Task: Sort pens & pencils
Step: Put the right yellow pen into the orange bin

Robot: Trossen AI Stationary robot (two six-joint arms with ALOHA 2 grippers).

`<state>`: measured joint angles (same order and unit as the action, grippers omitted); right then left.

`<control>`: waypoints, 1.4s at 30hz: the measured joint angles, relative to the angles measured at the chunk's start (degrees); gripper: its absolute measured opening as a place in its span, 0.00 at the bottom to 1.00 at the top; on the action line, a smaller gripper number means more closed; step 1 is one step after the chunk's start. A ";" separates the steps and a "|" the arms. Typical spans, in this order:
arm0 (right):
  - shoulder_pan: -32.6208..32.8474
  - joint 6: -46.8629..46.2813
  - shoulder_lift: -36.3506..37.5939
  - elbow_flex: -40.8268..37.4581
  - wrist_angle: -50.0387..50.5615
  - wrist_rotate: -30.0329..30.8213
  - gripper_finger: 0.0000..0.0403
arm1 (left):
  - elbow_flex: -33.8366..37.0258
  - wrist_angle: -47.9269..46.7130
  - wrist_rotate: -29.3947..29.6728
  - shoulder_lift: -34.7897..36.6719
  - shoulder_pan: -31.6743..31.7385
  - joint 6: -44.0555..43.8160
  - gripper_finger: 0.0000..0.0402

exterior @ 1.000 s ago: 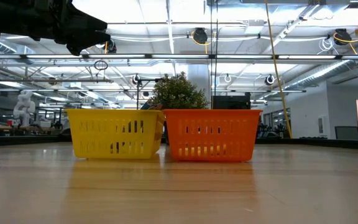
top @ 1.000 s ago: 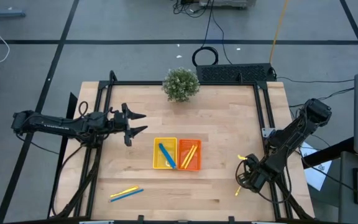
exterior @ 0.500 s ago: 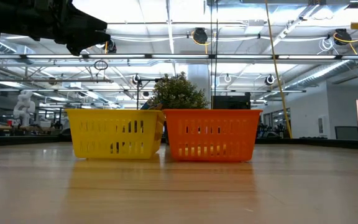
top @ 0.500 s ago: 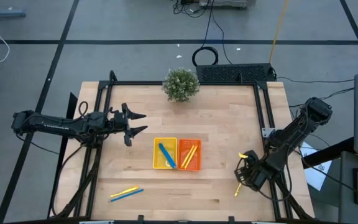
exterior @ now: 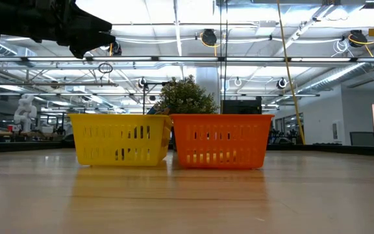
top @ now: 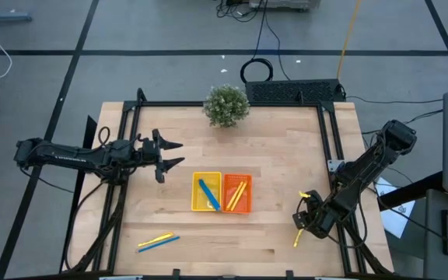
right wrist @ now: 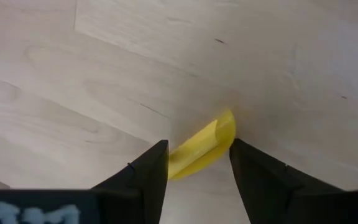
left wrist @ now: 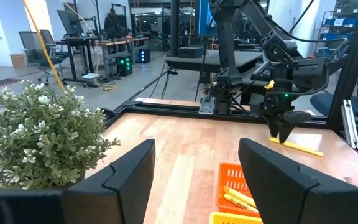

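My right arm reaches down at the desk's [top: 278, 155] right front corner, bent at the elbow, with its jaws [top: 302, 224] pointing at the wood; they stand partly apart on either side of a yellow pencil [right wrist: 202, 144] lying flat between them, and I cannot tell whether they press it. My left arm stretches level above the desk's left side, its jaws [top: 171, 153] spread wide and empty, facing the middle. In the centre sit a yellow tray [top: 206, 192] with a blue pen [top: 208, 194] and, touching it, an orange tray [top: 238, 194] with yellow pencils [top: 236, 191]. Near the front left edge lie one yellow pencil and one blue pen [top: 159, 242] side by side. A small green plant [top: 226, 104] stands at the back edge. Behind is a lit hall with other work benches. Since a moment ago my right jaws have narrowed a little and the wrist has shifted slightly forward; my left arm has not moved.
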<state>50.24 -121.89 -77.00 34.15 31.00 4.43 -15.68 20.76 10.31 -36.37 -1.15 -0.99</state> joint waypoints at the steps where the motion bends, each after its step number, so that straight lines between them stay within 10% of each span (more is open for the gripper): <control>1: 0.00 -0.02 -0.01 -0.02 0.06 0.00 0.40 | 0.00 0.01 0.00 0.00 0.00 0.00 0.60; 12: -0.01 -1.54 -0.19 -0.09 2.20 1.79 0.07 | 0.00 0.01 0.02 -0.01 0.00 0.01 0.60; 42: -4.14 10.47 1.67 -0.26 0.12 6.82 0.00 | 0.00 -0.01 0.26 0.01 0.00 -1.03 0.60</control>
<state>46.09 -111.42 -75.33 33.89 31.11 11.24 -15.68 20.75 10.57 -36.36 -1.15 -2.01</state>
